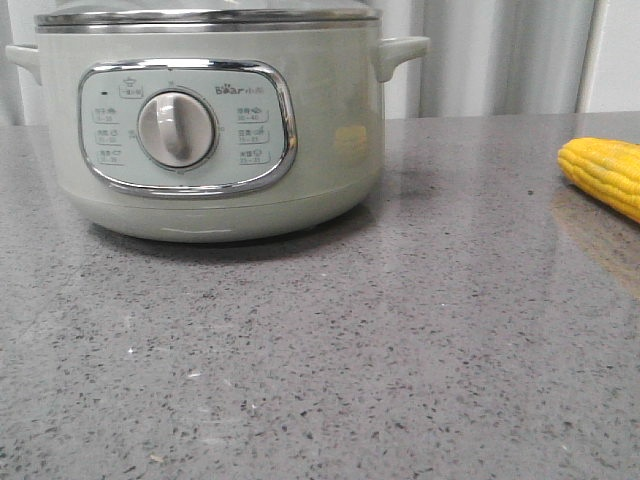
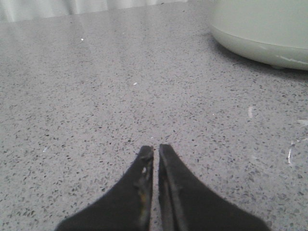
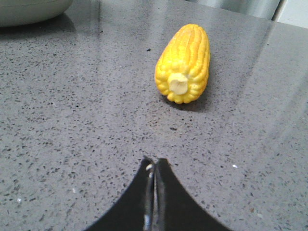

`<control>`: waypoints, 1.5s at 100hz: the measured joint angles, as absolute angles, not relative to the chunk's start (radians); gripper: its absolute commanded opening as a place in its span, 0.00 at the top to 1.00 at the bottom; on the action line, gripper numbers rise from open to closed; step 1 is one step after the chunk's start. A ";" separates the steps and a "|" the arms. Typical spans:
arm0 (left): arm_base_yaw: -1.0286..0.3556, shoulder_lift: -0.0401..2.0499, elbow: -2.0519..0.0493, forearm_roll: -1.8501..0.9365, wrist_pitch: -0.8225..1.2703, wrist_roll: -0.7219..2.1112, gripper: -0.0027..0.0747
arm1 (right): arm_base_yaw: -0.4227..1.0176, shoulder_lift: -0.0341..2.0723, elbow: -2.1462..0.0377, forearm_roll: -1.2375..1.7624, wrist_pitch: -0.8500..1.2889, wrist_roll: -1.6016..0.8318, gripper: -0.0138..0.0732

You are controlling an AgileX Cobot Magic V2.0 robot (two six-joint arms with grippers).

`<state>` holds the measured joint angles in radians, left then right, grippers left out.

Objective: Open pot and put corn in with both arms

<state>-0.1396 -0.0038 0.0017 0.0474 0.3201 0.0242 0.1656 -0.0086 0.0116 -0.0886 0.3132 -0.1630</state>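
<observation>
The pale sage-green pot (image 1: 210,120) stands at the back left of the grey table, its dial panel facing me and its steel rim at the top of the front view; its top is cut off. Its lower wall shows in the left wrist view (image 2: 260,29) and a sliver in the right wrist view (image 3: 29,9). The yellow corn (image 1: 605,172) lies on the table at the right edge. In the right wrist view the corn (image 3: 185,62) lies ahead of my right gripper (image 3: 155,161), which is shut and empty. My left gripper (image 2: 156,148) is shut and empty over bare table.
The speckled grey table (image 1: 320,350) spreads across the front. A pale curtain and wall (image 1: 500,55) stand behind the table's far edge.
</observation>
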 measured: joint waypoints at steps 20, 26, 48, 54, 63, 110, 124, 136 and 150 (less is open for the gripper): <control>-0.140 -0.004 0.002 0.047 0.320 0.024 0.99 | 0.166 -0.009 0.012 -0.089 0.313 -0.163 0.93; -0.140 -0.004 0.002 0.047 0.320 0.024 0.99 | 0.166 -0.009 0.012 -0.089 0.313 -0.163 0.93; -0.140 -0.004 0.002 0.047 0.320 0.024 0.99 | 0.166 -0.009 0.012 -0.089 0.313 -0.163 0.93; -0.140 -0.004 0.002 0.047 0.320 0.024 0.99 | 0.166 -0.009 0.012 -0.089 0.313 -0.163 0.93; -0.140 -0.004 0.002 0.047 0.320 0.024 0.99 | 0.166 -0.009 0.012 -0.089 0.313 -0.163 0.93; -0.140 -0.004 0.002 0.047 0.320 0.024 0.99 | 0.164 -0.009 0.012 -0.206 0.190 -0.163 0.93; -0.140 -0.004 0.002 0.048 0.320 0.024 0.99 | 0.164 -0.009 0.012 -0.210 0.032 -0.163 0.93; -0.140 -0.004 0.002 0.043 0.298 0.024 0.99 | 0.164 -0.009 0.012 -0.194 -0.098 -0.163 0.93; -0.140 -0.004 0.002 -0.105 0.189 0.024 0.99 | 0.164 -0.009 0.012 -0.060 -0.207 -0.163 0.93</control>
